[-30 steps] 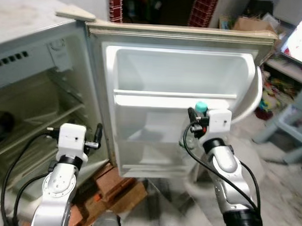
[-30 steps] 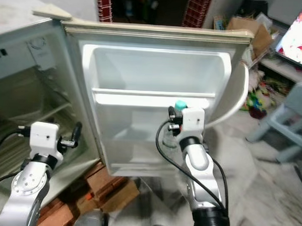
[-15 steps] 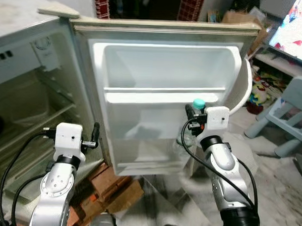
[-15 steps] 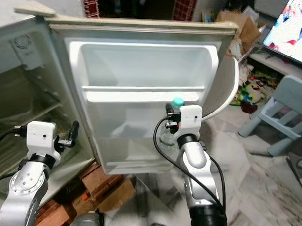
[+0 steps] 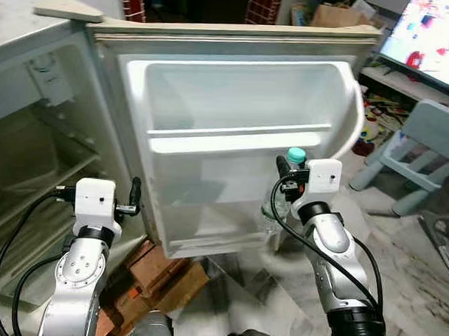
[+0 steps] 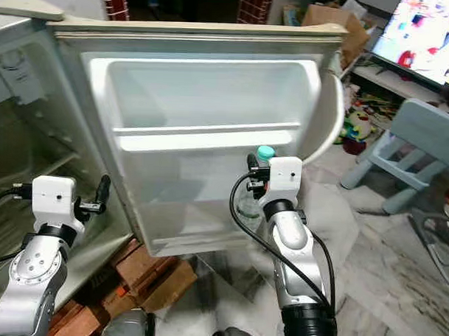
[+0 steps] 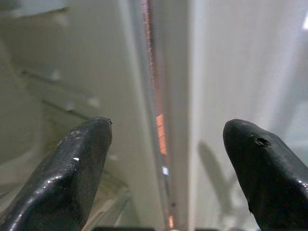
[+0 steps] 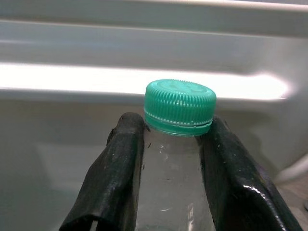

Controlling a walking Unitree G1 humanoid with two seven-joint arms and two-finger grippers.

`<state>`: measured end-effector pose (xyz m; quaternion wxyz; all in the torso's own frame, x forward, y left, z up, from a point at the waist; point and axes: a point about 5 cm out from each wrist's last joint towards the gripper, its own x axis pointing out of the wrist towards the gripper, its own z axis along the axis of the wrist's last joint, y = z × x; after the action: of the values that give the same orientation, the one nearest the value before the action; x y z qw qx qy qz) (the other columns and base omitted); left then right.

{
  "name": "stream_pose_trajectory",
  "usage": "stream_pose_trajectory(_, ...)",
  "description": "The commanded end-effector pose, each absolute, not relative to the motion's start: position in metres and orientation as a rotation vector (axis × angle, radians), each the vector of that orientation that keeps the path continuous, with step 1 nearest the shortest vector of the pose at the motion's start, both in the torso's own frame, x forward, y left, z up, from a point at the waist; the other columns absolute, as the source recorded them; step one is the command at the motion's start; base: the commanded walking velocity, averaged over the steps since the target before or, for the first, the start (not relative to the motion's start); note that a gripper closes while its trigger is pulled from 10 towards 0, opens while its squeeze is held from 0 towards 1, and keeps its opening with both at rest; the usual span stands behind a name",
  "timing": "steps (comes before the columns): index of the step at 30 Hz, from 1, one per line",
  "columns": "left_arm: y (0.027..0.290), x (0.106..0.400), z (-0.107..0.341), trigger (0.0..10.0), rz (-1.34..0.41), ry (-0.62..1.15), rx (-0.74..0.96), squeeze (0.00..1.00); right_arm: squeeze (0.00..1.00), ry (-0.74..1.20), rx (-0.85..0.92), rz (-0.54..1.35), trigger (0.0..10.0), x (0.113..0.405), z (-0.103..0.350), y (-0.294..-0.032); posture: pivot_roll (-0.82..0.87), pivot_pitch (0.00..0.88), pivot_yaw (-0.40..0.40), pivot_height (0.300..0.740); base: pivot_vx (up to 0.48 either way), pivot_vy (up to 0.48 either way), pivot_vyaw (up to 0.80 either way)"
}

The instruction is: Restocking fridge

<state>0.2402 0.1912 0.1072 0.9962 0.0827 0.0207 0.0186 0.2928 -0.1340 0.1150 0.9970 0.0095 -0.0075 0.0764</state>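
A clear plastic bottle (image 8: 175, 159) with a green cap (image 8: 180, 107) is held upright in front of the open fridge door (image 5: 240, 139), near its right side and level with the lower door shelf (image 5: 218, 245). It is clamped just below the cap by the right tool (image 8: 168, 144), one black finger on each side of the neck. The bottle appears filled with water, so it is judged fairly heavy for its size, with thin walls that would give under a squeeze and a smooth, possibly slippery surface. The neck under the cap ring is judged the stiffest place for a hold, the ring stopping any slide downward. The left tool (image 7: 168, 159) is spread apart and holds nothing, raised near the hinge edge between the door and the fridge cabinet (image 5: 33, 154).
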Motion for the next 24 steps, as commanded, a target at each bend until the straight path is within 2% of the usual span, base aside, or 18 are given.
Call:
stream_pose_trajectory(1, 0.1894, 0.2395, 0.1088, 10.0, 0.031, 0.03, 0.175, 0.0, 0.0, -0.03, 0.027, 0.149, 10.0, 0.2923, 0.1193, -0.135, 0.13, 0.087, -0.078, 0.74, 0.0, 0.0, 0.0)
stream_pose_trajectory(13, 0.1892, 0.2398, 0.1126, 10.0, 0.056, 0.003, 0.193, 0.0, 0.0, -0.013, 0.021, 0.114, 10.0, 0.2919, 0.115, -0.1379, 0.13, 0.107, -0.071, 0.74, 0.0, 0.0, 0.0)
stream_pose_trajectory(24, 0.1847, 0.2393, 0.1108, 10.0, 0.008, 0.024, 0.184, 0.0, 0.0, 0.001, 0.01, 0.091, 10.0, 0.2944, 0.1139, -0.1399, 0.13, 0.115, -0.069, 0.74, 0.0, 0.0, 0.0)
